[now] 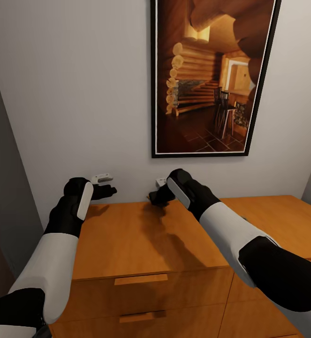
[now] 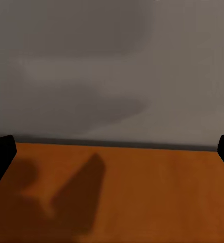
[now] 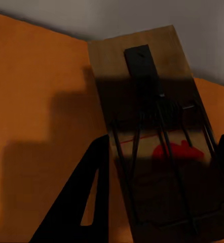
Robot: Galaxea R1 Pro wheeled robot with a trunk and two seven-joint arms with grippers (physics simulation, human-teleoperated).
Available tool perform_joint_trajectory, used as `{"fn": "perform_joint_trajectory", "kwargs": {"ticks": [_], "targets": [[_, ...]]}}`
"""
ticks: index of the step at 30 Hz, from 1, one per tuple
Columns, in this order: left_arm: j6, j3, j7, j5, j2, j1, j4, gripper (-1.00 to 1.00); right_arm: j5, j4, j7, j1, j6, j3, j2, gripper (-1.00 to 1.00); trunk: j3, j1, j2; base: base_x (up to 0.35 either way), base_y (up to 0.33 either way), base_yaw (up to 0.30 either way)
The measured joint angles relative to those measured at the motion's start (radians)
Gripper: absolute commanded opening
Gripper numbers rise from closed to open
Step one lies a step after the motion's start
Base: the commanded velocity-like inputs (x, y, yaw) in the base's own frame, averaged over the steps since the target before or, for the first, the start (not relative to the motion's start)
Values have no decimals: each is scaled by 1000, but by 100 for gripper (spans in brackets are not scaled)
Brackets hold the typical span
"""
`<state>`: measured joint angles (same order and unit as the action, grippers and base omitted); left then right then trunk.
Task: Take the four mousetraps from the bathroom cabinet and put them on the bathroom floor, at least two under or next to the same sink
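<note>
Over the smooth top of the cabinet (image 1: pixel 141 239), close to the pale wall, both arms are held forward. At the left, the left gripper (image 1: pixel 103 191) is seen above the rear edge of the top; in its wrist view the two dark fingertips (image 2: pixel 1 154) are spread to the far edges of the picture with nothing between them, so its jaws are judged released and empty. Below them only bare orange wood and soft shadows are shown.

Further right, the right gripper (image 1: pixel 156 197) is lowered near the back of the same top. In its wrist view a mousetrap (image 3: pixel 157 136) is seen between the dark fingers (image 3: pixel 91 192): a tan wooden plate with dark spring wire and a red mark, tilted up against the line where the wood meets the wall. The jaws appear clenched on the mousetrap, though whether the plate is fully lifted off the wood cannot be told. Above, a framed picture of a log interior (image 1: pixel 211 75) is hung on the wall.

The grip is judged to be at the plate's edges, so the trap could twist or slip out during the carry to the floor. A fast swing of the arm, or a knock against the wall or the cabinet edge, would be the likely cause.
</note>
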<state>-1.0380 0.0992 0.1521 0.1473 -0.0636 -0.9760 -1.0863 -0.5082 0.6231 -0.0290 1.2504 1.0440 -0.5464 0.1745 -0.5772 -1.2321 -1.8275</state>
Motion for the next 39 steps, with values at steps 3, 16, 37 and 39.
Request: {"fn": "perform_joint_trajectory", "kwargs": {"ticks": [3, 16, 37, 39], "targets": [[0, 0, 0, 0, 0, 0, 0, 100, 0, 27, 2, 0, 0, 1, 0, -100, 0, 0, 0, 0, 0, 0], [-1, 0, 0, 0, -1, 0, 0, 100, -3, 43, 3, 0, 0, 8, 0, -100, 0, 0, 0, -1, 0, 0], [-3, 0, 0, 0, -2, 1, 0, 100, -3, 44, 3, 0, 0, 14, 0, -100, 0, -1, 0, -286, 0, 0], [-3, 0, 0, 0, -2, 1, 0, 100, -3, 44, 3, 0, 0, 14, 0, -100, 0, -1, 0, -344, 0, 0]]}}
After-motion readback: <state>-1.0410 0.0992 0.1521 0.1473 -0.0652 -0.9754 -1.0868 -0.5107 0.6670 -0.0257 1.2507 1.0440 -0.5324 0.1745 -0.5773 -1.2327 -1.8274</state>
